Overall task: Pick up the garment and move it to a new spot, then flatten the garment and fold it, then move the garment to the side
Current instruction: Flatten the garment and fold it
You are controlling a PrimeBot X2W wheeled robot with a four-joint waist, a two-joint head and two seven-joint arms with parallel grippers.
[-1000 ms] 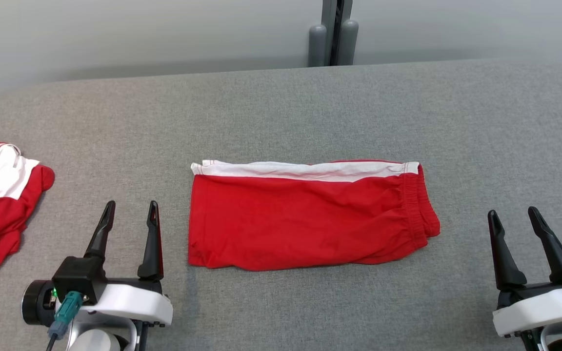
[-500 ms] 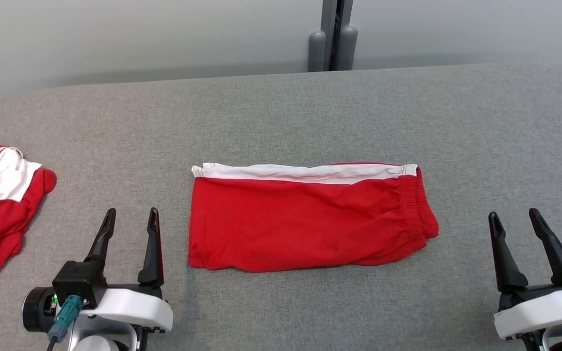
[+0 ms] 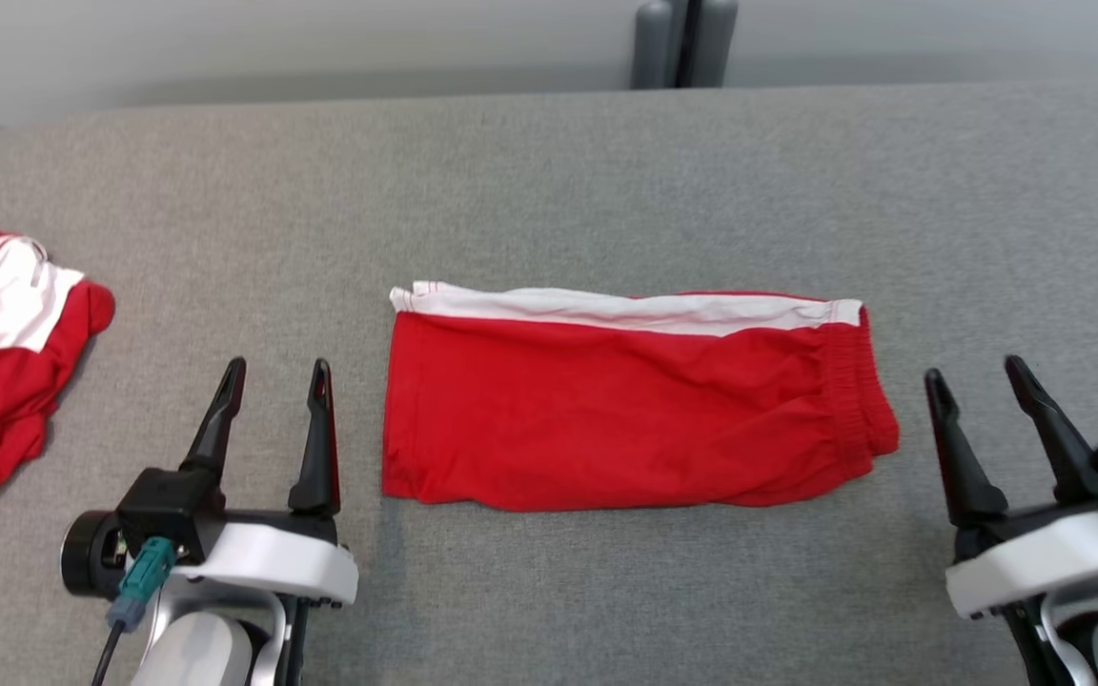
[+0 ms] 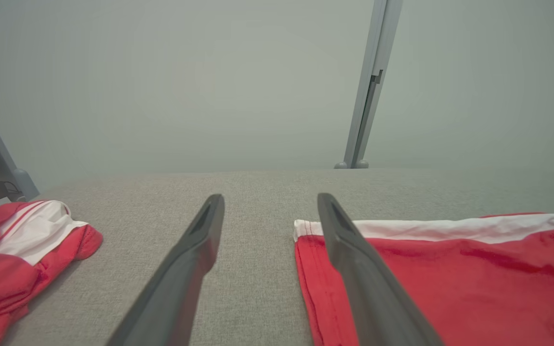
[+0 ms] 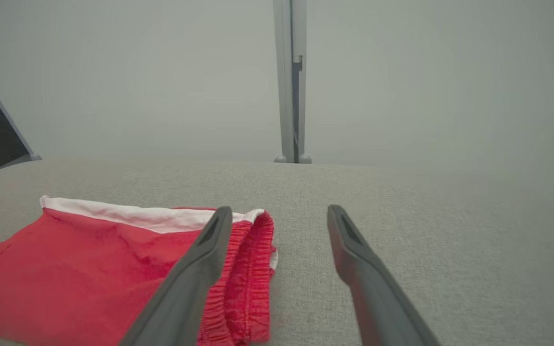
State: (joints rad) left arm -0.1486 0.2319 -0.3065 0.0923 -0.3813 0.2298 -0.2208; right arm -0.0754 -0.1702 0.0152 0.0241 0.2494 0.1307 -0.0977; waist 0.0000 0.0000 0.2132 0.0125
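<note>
I find the red garment (image 3: 625, 410) lying folded flat at the middle of the grey table (image 3: 549, 171); folding looks done, the move aside not yet. My left gripper (image 3: 278, 367) and right gripper (image 3: 976, 372) flank it, jaws wide, holding nothing.

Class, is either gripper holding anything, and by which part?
Nothing is held. The left gripper and right gripper are both open, flanking the folded red shorts without touching them.
</note>
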